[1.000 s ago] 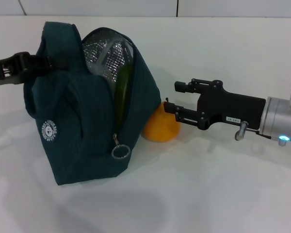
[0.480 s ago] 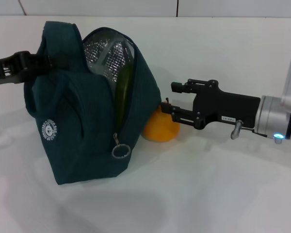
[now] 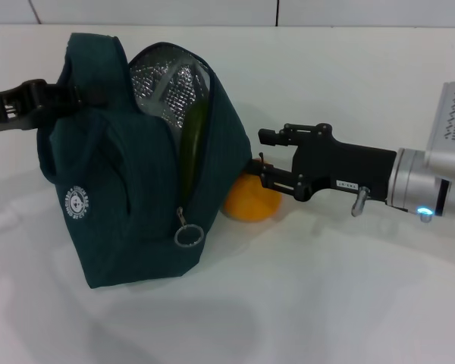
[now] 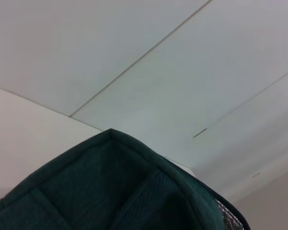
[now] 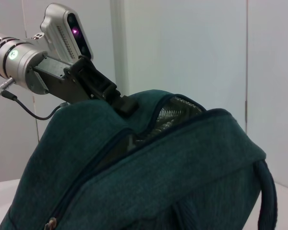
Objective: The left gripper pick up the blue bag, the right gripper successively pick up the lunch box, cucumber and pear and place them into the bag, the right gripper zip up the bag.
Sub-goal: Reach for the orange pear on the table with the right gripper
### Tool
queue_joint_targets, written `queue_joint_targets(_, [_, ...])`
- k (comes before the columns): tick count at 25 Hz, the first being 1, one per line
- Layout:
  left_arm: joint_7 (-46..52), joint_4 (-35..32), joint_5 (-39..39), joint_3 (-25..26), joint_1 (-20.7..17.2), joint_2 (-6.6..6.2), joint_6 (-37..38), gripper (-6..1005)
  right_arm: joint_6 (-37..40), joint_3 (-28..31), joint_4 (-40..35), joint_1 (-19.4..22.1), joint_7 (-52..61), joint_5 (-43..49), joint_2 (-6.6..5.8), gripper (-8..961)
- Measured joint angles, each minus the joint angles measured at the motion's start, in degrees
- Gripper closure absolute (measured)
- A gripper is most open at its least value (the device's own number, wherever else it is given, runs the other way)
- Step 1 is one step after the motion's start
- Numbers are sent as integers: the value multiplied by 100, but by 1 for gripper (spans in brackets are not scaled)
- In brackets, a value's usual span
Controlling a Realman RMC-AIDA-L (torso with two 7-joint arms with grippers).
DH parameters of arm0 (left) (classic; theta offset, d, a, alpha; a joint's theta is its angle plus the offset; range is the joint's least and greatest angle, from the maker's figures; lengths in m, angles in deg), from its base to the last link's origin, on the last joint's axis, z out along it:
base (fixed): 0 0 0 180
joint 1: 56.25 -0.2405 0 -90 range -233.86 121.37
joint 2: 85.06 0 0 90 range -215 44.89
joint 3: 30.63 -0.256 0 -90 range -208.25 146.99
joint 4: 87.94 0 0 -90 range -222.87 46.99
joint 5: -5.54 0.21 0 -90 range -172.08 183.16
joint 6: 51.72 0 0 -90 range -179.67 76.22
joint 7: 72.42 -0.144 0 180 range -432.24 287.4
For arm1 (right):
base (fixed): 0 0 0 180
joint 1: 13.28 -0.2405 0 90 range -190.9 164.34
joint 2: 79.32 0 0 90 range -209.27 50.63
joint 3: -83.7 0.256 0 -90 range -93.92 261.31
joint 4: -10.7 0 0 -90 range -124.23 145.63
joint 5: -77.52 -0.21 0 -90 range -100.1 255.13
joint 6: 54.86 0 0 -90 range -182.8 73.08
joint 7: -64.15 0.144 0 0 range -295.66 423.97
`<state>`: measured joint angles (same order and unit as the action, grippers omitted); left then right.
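plain white tabletop (image 3: 349, 303) all round, smooth and matte, with pale wall panels behind it at 12 o'clock.

closest to the camera is the blue bag (image 3: 129, 189), sitting upright at about 9 o'clock from the middle of the head view. it's a dark teal woven fabric, boxy with rounded top corners. there's a round white logo (image 3: 77, 203) printed low on its side, lettering too small to read. a metal ring zipper pull (image 3: 188, 236) hangs at the bottom of the open zip. the mouth gapes open and shows crinkly silver foil lining (image 3: 163, 83), and the cucumber (image 3: 191, 144), smooth dark green, stands on end inside the opening.

just at 3 o'clock from the bag, touching its side, the pear (image 3: 252, 200) sits on the table, squat and yellow-orange.

the right gripper (image 3: 259, 158) comes in from 3 o'clock, black blocky claw on a silver wrist with a blue light, small white label on it that i can't read. its fingers are spread apart, lower one right over the pear's top, not clamped on it.

further back at 10 o'clock the left gripper (image 3: 68, 96) is pinched onto the bag's top edge, holding it up. right wrist view shows the same grip (image 5: 122, 103).
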<state>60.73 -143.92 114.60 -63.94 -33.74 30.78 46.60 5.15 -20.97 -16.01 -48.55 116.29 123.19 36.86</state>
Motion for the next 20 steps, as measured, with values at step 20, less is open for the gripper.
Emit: queue_joint_targets(20, [0, 69, 0, 0, 16, -17, -51, 953, -130, -142, -47, -14, -203, -58, 0, 769])
